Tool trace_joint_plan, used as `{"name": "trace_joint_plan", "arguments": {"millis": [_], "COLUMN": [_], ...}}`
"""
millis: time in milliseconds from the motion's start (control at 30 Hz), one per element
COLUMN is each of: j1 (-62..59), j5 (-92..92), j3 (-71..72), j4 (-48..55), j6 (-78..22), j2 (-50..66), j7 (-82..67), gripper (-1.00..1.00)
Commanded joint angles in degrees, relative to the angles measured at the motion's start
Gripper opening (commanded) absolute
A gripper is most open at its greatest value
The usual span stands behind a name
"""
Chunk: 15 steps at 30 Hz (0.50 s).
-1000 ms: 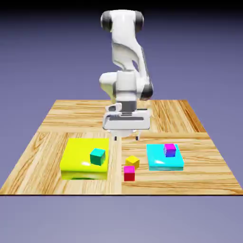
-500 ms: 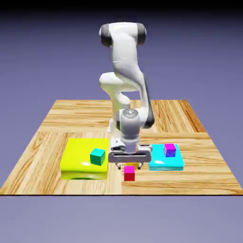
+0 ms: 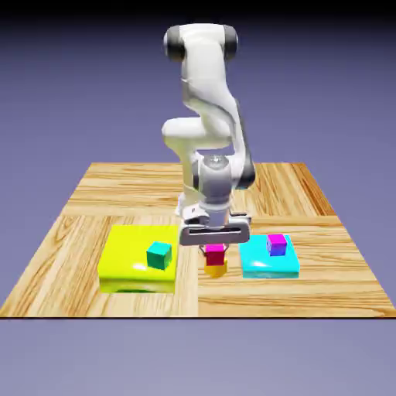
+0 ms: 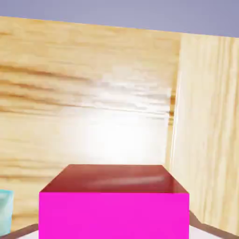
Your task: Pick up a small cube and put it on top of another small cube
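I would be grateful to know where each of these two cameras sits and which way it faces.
Exterior view: stands across the table, above it, facing the robot; shows the arm and its pincer.
Hand view: rides on the hand, looking along the pincer to the tabletop; the held red-and-pink cube fills the bottom middle.
Shared: that cube and the wooden table.

The one landmark is the table, a wooden top in pale honey tones with darker streaks of grain. Behind it and along both its sides lies a plain blue-violet backdrop, which also shows below the table's near edge in the exterior view. High above the table, the backdrop darkens to black. Seams divide the table's surface into panels whose grain runs in different directions. In the hand view, a bright white glare spreads over the table's wood.
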Motion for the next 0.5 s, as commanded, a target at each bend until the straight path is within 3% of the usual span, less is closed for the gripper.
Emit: {"name": "trace_joint_plan", "arguments": {"millis": [0,133,400,433,467], "j1": [0.26,1.77,3.23,3.23,3.23], "j5": [0.49,1.96,-1.45,-1.45,-1.45], "j3": [0.06,0.10,-2.18,-2.19,-2.19], "j4": [-1.48,-5.82,-5.15,-5.15,-5.15], "j6": [-0.59,-2.33,12.24,12.24,12.24], "j2": [-2.08,-8.19,7.09,7.09,7.09], "j7": [-1.35,-5.34,-2.95,-2.95,-2.95], "gripper": [-1.00,-1.00,-1.00,1.00,1.00]}}
